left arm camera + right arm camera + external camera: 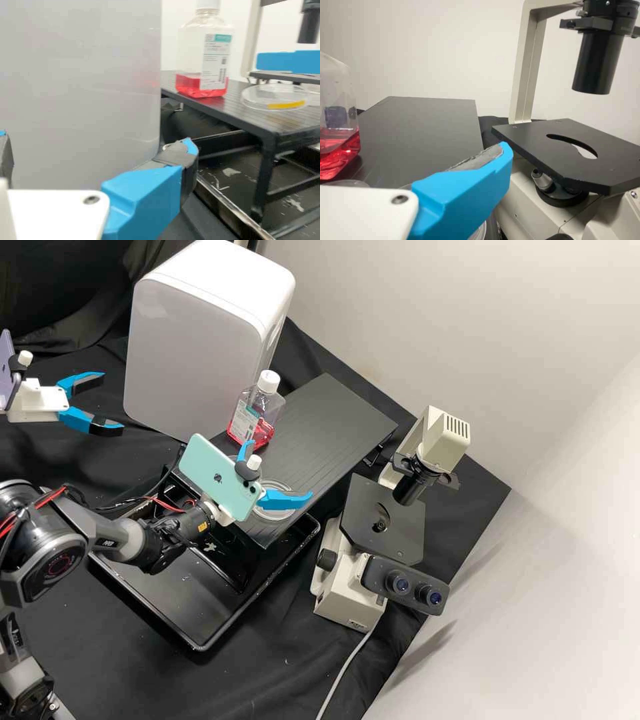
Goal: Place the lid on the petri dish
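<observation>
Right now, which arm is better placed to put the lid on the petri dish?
The right. Its pincer hangs at the petri dish on the black platform, while the left pincer sits open beside the white appliance, well apart from the dish.

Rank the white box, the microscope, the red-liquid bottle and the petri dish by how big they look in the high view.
White box and microscope: both take up a similar spread, so I won't rank one over the other.
Bottle of red liquid: clearly smaller.
Petri dish: smallest.
</observation>
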Available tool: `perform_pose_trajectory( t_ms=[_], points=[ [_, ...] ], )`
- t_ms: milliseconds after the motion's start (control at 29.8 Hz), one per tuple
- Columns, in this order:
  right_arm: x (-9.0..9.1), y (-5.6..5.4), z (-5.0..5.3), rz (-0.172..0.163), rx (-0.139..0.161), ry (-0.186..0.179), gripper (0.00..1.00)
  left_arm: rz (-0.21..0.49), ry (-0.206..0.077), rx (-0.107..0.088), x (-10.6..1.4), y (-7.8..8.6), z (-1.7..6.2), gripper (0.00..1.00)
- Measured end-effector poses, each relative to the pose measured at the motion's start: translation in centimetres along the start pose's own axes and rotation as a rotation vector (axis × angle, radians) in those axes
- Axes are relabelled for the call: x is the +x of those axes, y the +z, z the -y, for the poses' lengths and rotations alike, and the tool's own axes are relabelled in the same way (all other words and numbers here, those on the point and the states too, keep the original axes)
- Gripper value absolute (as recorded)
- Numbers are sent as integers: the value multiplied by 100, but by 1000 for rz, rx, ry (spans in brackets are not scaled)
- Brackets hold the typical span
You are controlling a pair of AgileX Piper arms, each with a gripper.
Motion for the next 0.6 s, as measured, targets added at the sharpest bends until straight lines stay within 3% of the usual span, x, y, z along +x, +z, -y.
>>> perform_pose_trajectory(
  t_ms=[134,436,603],
  points=[
    [0,0,0,0,0,0,100,33,-6,14,-45,33,-5,100],
    [0,0,0,0,0,0,100,93,-44,29,-168,134,63,100],
    [0,0,0,0,0,0,100,121,-51,33,-224,188,76,100]
  ],
)
